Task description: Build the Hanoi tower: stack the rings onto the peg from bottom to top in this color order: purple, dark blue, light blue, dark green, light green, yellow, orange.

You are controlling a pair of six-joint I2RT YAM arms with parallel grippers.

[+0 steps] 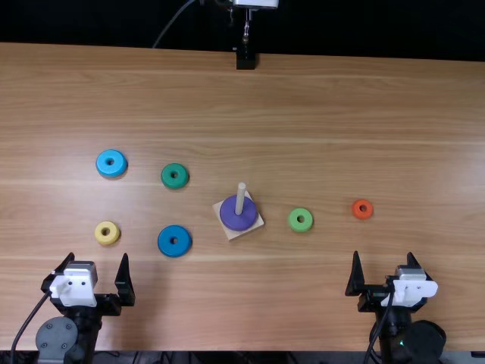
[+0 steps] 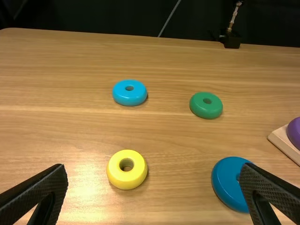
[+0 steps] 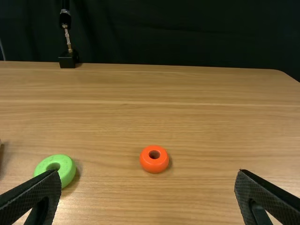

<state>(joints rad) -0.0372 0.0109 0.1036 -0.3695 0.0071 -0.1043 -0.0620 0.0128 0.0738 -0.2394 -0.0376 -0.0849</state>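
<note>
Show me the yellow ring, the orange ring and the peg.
Yellow ring (image 2: pixel 126 176): left wrist view, beside its hole.
Orange ring (image 3: pixel 154 164): right wrist view, beside its hole.
Peg (image 1: pixel 240 199): top view, its shaft.

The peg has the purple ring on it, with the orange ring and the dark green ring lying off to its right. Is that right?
Not quite: in the top view the dark green ring lies left of the peg. The purple ring is on the peg, and the orange ring lies right.
</note>
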